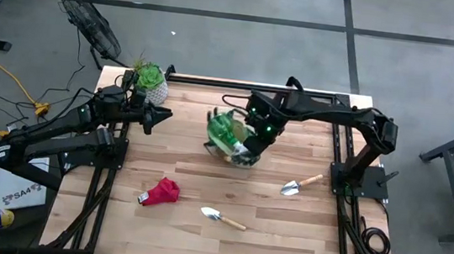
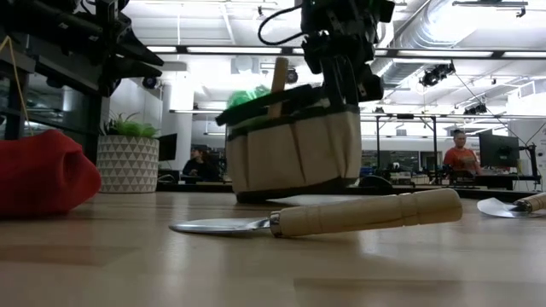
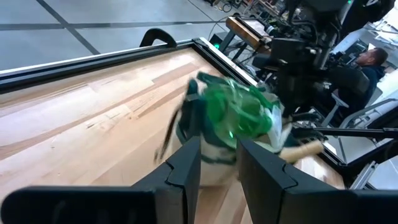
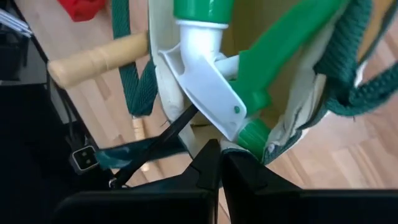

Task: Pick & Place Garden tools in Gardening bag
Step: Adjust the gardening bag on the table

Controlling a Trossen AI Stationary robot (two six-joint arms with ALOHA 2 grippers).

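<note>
Dark jointed arms, black cables, green light

Plant in white pot (image 1: 151, 81) at table's (image 1: 198, 242) far-left corner, fan (image 1: 92, 24) behind.

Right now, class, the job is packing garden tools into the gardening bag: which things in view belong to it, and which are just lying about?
Belongs to the job:
- gardening bag, green plastic piece inside
- right gripper, shut over the bag
- trowel near the front edge
- second trowel
- red cloth

Lying about:
- potted plant
- fan off the table
- left gripper, waiting by the plant
</note>
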